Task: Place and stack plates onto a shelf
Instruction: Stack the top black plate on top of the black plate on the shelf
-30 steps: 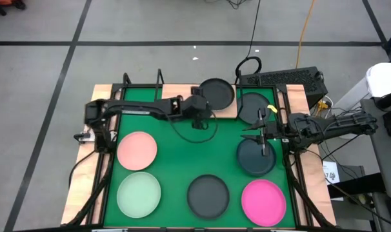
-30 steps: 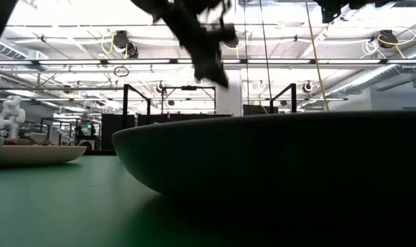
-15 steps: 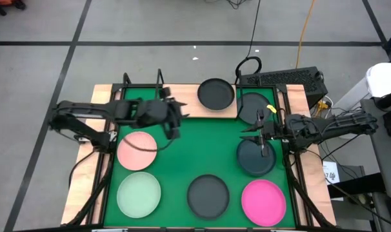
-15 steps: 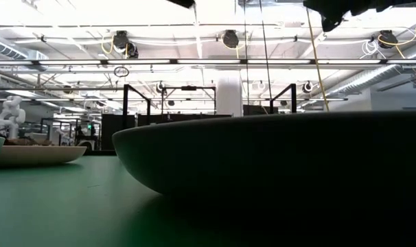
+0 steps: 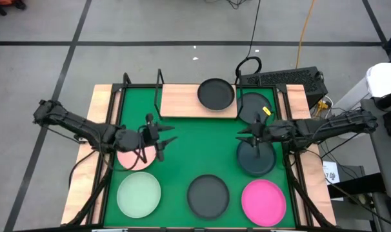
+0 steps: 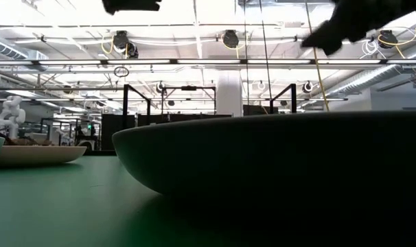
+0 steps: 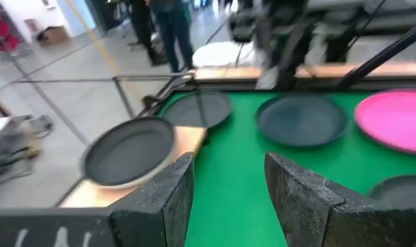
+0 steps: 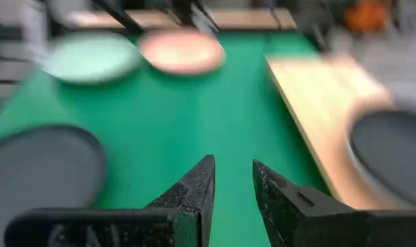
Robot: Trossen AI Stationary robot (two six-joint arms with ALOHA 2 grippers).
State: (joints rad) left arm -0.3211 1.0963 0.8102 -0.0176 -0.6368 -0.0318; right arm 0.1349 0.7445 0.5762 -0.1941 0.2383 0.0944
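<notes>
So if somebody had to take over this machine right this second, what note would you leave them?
Left gripper: open, empty, above the pale pink plate.
Right gripper: open, empty, above the dark teal plate.
Done: one black plate sits on the shelf.
Left on the green mat: pale pink, pale green plate, dark grey plate, hot pink plate, dark teal, plus another dark plate beside the shelf. All need shelving and stacking.

Left arm reaches in from the left edge, left end effector (image 5: 158, 137) with fingers spread, holding nothing. Right arm extends from the right, right end effector (image 5: 248, 135) fingers parted, empty.
</notes>
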